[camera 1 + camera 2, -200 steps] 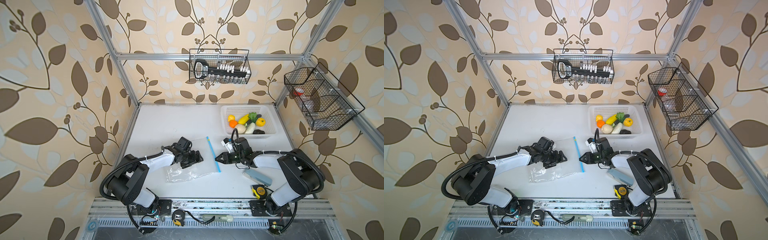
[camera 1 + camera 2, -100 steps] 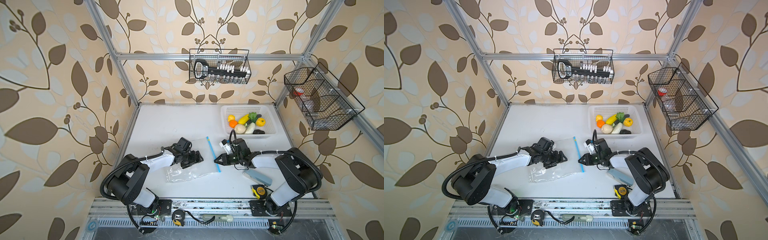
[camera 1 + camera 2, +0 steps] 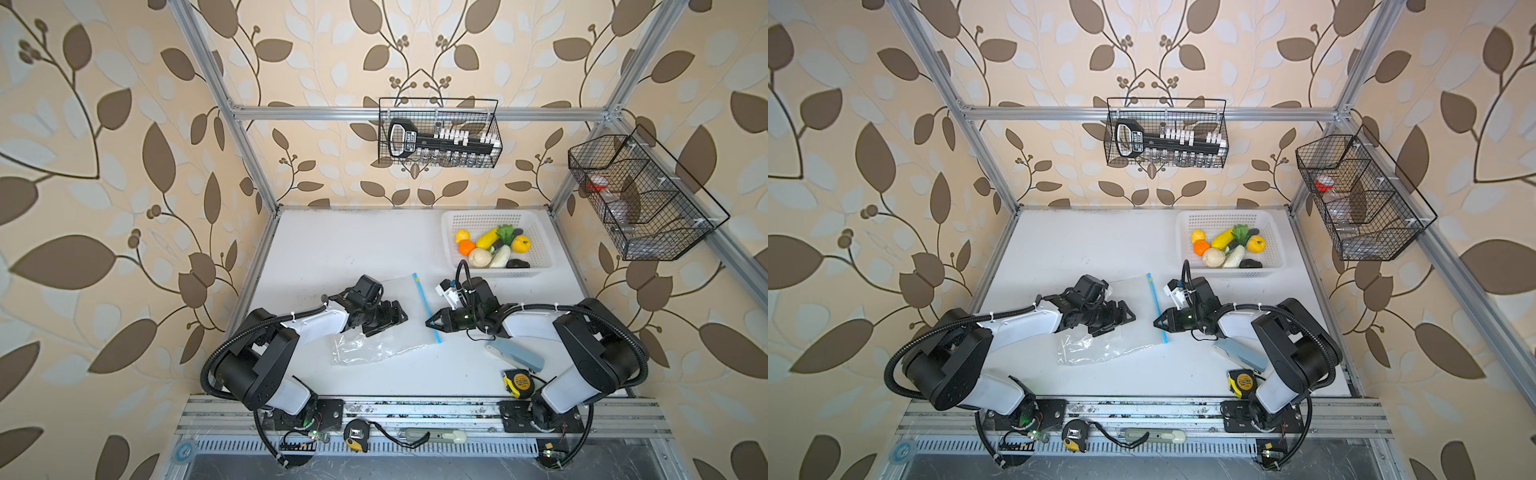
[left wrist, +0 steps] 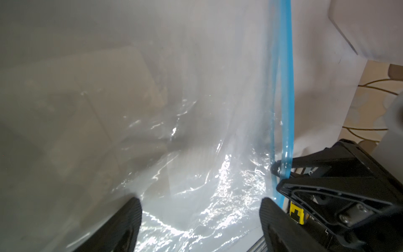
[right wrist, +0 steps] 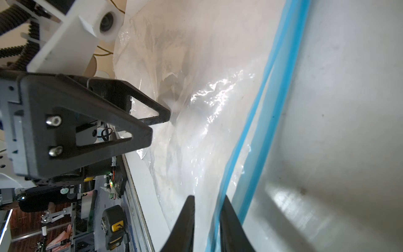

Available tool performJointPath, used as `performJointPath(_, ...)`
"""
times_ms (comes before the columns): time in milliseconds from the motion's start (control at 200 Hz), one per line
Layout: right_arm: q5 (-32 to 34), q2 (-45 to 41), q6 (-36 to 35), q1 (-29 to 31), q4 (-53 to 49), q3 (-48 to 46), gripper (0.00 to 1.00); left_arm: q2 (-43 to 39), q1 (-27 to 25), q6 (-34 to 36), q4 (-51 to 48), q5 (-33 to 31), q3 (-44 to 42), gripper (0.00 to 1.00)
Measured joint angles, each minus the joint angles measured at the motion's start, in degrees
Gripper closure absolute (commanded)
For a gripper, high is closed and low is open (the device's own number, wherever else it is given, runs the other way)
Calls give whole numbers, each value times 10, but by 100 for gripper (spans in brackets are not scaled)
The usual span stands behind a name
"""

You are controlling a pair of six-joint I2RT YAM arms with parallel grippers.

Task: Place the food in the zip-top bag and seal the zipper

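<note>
the zip-top bag (image 3: 374, 349) is lying flat and crinkled on the white worktop (image 3: 332, 249), between the two arms. the zipper (image 3: 424, 299) is running along the bag edge that is facing the right arm.

left tool (image 3: 392, 322): it is hovering low over the bag, a short way in from the zipper. in the left wrist view its fingers (image 4: 126, 218) are standing wide apart, with clear film lying between them. in the right wrist view one fingertip is sitting at the film (whether it is pressing down or only touching is not readable).

right tool (image 3: 432, 323): it is reaching in from the right, and its tips are meeting the zipper near the end that is closer to the robot's base. in the right wrist view its fingers (image 5: 185, 218) are standing close together with a narrow gap, and the blue strip is passing through that gap. whether the strip is being clamped cannot be told.

the food (image 3: 487, 240) is sitting in the white perforated basket (image 3: 498, 272) at the far right of the worktop, well apart from the bag. orange, yellow, beige, pale green-white, dark green and leafy green pieces are lying together there.

a pale blue-grey case (image 3: 515, 353) and a yellow-and-black tape measure (image 3: 518, 382) are lying beside the right arm, near the front edge of the worktop
</note>
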Motion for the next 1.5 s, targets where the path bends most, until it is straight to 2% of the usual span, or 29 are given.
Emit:
performJointPath(260, 21, -14, 1, 22, -2, 0, 90, -7, 0, -5, 5, 0, -8, 14)
performJointPath(520, 112, -67, -33, 94, 5, -2, 100, -58, -4, -24, -29, -2, -14, 13)
performJointPath(795, 240, -112, -117, 184, 54, -35, 100, -150, -7, -43, -77, -22, -5, 13)
performJointPath(1025, 303, -110, -150, 219, 82, -38, 100, -163, -35, -43, -121, -59, 49, 15)
performJointPath(1250, 325, -103, -158, 238, 90, -37, 100, -118, -76, -26, -154, -97, 103, 22)
performJointPath(1499, 342, -96, -158, 251, 90, -31, 100, -58, -97, -7, -186, -130, 141, 43)
